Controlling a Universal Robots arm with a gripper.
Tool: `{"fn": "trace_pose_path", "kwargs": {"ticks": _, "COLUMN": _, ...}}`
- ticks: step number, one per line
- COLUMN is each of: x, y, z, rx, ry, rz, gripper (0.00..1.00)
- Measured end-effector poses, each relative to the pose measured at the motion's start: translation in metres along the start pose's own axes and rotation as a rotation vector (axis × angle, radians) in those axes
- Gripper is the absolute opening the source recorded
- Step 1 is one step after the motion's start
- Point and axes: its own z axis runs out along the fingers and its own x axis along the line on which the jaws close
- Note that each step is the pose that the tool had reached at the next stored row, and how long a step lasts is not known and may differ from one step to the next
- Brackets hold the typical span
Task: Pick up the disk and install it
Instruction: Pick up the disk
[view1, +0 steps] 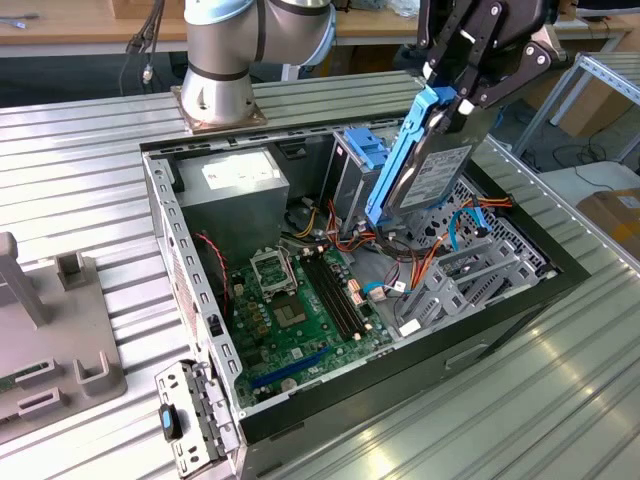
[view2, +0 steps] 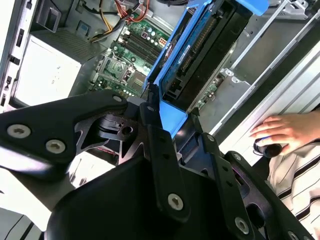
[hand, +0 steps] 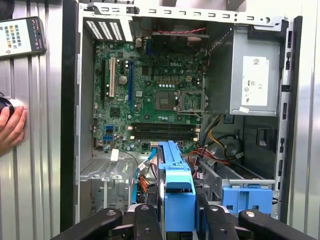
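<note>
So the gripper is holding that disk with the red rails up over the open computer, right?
Not quite: the rails are blue, not red, as the exterior view shows. The rest is right: the gripper holds the disk up over the open computer.

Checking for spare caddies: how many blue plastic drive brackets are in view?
2. One frames the disk, held tilted over the open computer case by the gripper; the other blue bracket sits atop the metal drive cage. Others may be hidden.
</note>
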Motion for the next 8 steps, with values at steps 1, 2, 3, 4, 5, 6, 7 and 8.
{"fn": "trace_pose_path", "kwargs": {"ticks": 1, "x": 0.0000, "y": -0.0021, "z": 0.0000, "rx": 0.0000, "ry": 0.0000, "rz": 0.000, "gripper": 0.37}}
{"fn": "trace_pose_path", "kwargs": {"ticks": 2, "x": 0.0000, "y": -0.0032, "z": 0.0001, "rx": 0.0000, "ry": 0.0000, "rz": 0.000, "gripper": 0.37}}
{"fn": "trace_pose_path", "kwargs": {"ticks": 3, "x": 0.0000, "y": -0.0040, "z": 0.0002, "rx": 0.0000, "ry": -0.0001, "rz": 0.000, "gripper": 0.37}}
{"fn": "trace_pose_path", "kwargs": {"ticks": 4, "x": 0.0000, "y": -0.0041, "z": 0.0001, "rx": 0.0000, "ry": 0.0000, "rz": 0.000, "gripper": 0.37}}
{"fn": "trace_pose_path", "kwargs": {"ticks": 5, "x": 0.0000, "y": -0.0046, "z": 0.0001, "rx": 0.0000, "ry": 0.0000, "rz": 0.000, "gripper": 0.37}}
{"fn": "trace_pose_path", "kwargs": {"ticks": 6, "x": 0.0000, "y": -0.0073, "z": 0.0002, "rx": 0.0000, "ry": -0.0001, "rz": 0.000, "gripper": 0.37}}
{"fn": "trace_pose_path", "kwargs": {"ticks": 7, "x": 0.0001, "y": -0.0096, "z": 0.0003, "rx": 0.0000, "ry": 0.0000, "rz": 0.000, "gripper": 0.37}}
{"fn": "trace_pose_path", "kwargs": {"ticks": 8, "x": 0.0000, "y": -0.0129, "z": 0.0004, "rx": 0.0000, "ry": -0.0001, "rz": 0.000, "gripper": 0.37}}
